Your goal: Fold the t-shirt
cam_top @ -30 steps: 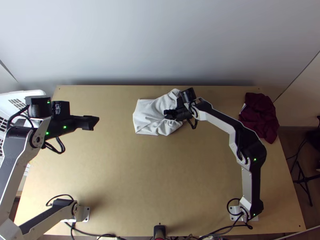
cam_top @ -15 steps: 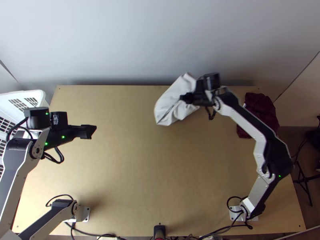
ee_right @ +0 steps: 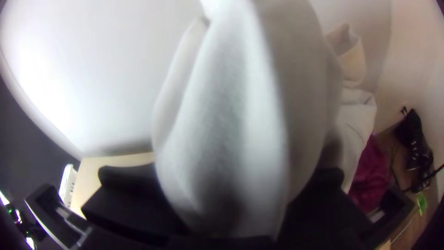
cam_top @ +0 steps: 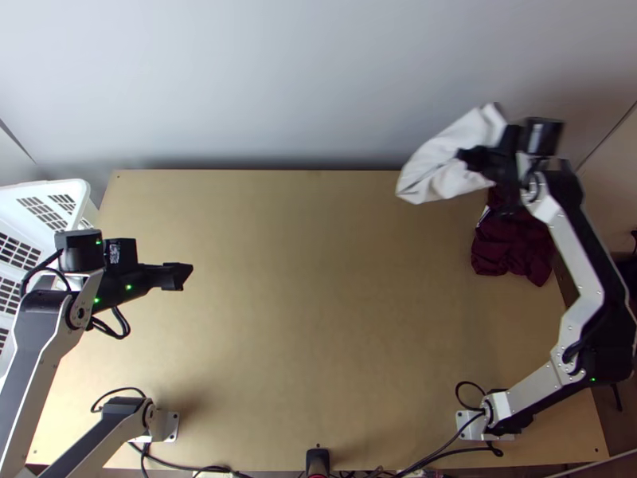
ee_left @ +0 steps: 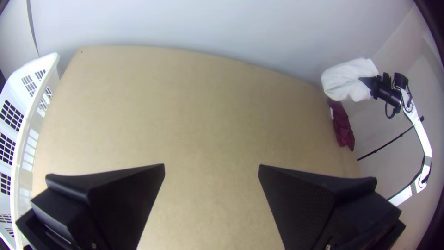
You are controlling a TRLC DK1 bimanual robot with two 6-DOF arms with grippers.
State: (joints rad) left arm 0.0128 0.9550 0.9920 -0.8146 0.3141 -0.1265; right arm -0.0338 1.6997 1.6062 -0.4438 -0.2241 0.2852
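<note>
In the top view my right gripper [cam_top: 470, 158] is raised at the table's far right, shut on the white t-shirt [cam_top: 446, 163], which hangs bunched in folds from it. The right wrist view shows the white cloth [ee_right: 231, 115] bulging up between the fingers of my right gripper [ee_right: 231, 217]. My left gripper [cam_top: 185, 276] hovers over the table's left side, away from the shirt. In the left wrist view my left gripper [ee_left: 211, 169] is open, its two fingers wide apart over bare wood.
A dark red cloth [cam_top: 513, 243] lies bunched at the table's right edge, partly beneath the right arm. At the left edge stands a white slatted basket [cam_top: 64, 191]. Bare wood [cam_top: 318, 303] stretches across the middle, with a pale wall [cam_top: 318, 80] behind.
My right gripper has carried the white t-shirt from the table's far middle to the far right, over beside the dark red cloth. The left arm has shifted slightly toward the near edge.
</note>
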